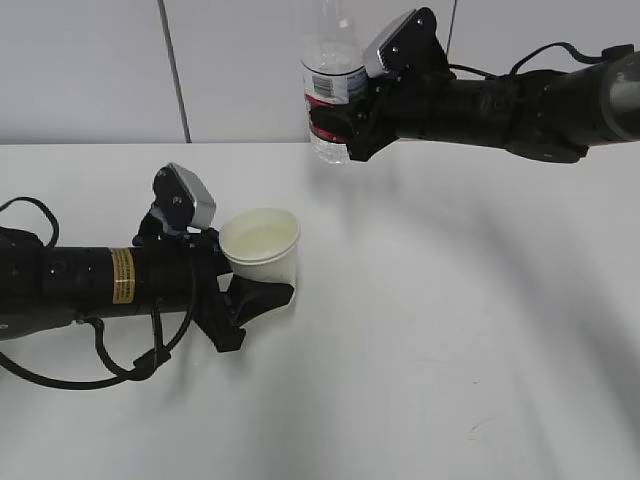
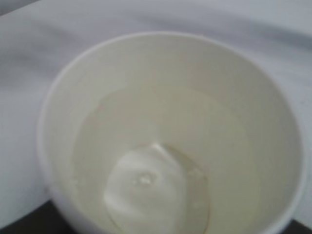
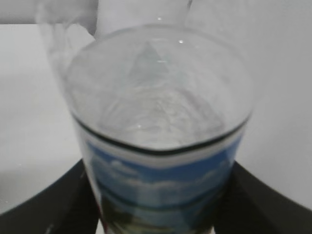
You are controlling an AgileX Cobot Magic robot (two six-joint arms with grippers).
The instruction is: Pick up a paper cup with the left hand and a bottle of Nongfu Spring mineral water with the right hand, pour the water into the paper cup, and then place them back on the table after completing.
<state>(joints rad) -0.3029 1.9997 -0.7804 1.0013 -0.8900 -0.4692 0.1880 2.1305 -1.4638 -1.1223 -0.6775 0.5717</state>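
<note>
The white paper cup (image 1: 262,248) is held upright just above the table (image 1: 440,330), left of centre. My left gripper (image 1: 258,296) is shut on the cup's lower part. In the left wrist view the cup (image 2: 170,97) fills the frame and holds clear water (image 2: 146,195) at its bottom. My right gripper (image 1: 340,125) is shut on the clear water bottle (image 1: 332,95) with a red and blue label and holds it upright in the air at the back, above and right of the cup. The bottle (image 3: 161,161) fills the right wrist view between the black fingers (image 3: 48,204).
A white panelled wall (image 1: 100,70) runs behind the table. Black cables (image 1: 110,370) loop under the left arm. The right arm (image 1: 530,105) reaches in from the right edge, high above the table.
</note>
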